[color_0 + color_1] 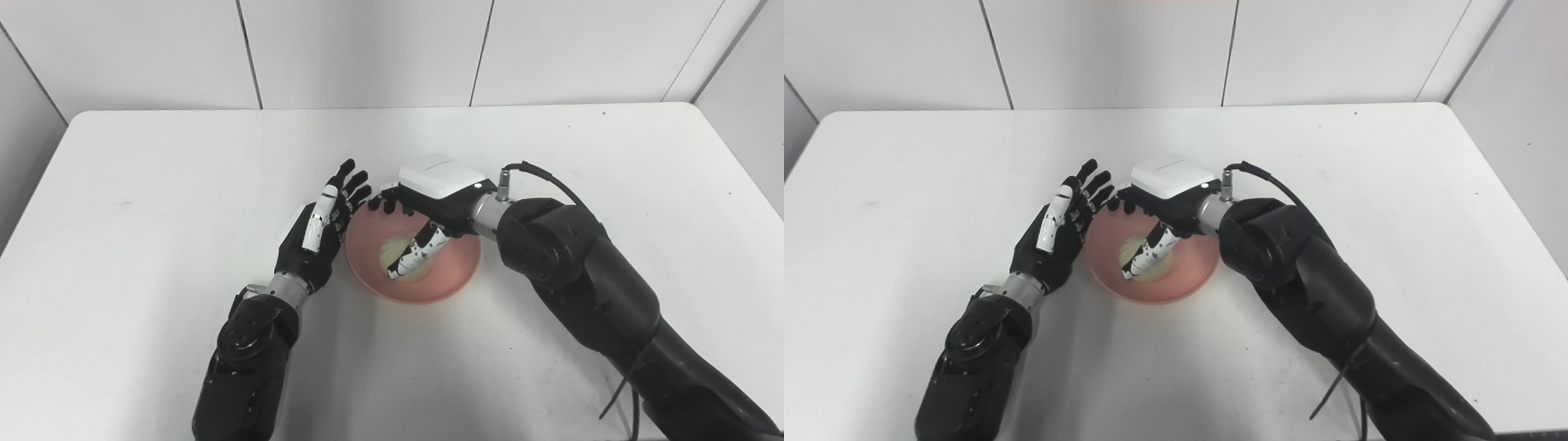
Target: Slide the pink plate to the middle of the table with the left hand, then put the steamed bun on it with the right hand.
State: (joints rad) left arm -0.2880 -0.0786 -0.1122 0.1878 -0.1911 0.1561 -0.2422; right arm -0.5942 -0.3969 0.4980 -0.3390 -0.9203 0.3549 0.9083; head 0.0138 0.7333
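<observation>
The pink plate (456, 269) lies near the middle of the white table. In its hollow sits the pale steamed bun (393, 250). My right hand (422, 208) hovers over the plate, palm down. Its thumb lies across the bun's near side and its fingers curl down at the far side, but it is not closed around the bun. My left hand (318, 236) stands open on edge just left of the plate, fingers spread and pointing away, close to the rim. The right palm hides part of the bun and the far rim.
The white table (153, 184) ends at white wall panels behind it. A black cable loops off the right wrist (542, 174). Both forearms come in over the near half of the table.
</observation>
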